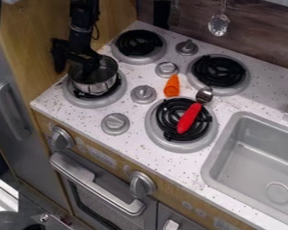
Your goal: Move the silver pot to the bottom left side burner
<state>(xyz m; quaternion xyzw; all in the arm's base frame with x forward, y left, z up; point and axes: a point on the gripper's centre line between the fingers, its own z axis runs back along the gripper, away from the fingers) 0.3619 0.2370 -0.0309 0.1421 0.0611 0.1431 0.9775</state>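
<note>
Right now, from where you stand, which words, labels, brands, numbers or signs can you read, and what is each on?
No text here can be read.
Wooden front panel, between the left front knob and right front knob: faint marks, too small to read.
Same panel, right of both knobs: more faint marks, also too small.

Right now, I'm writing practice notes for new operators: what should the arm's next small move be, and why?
Probably a gentle press straight down, to make sure the silver pot is seated. It is already over the bottom left burner, with black coil showing past its front edge, and the hand is at its back rim. Whether it rests fully, I can't tell.
</note>
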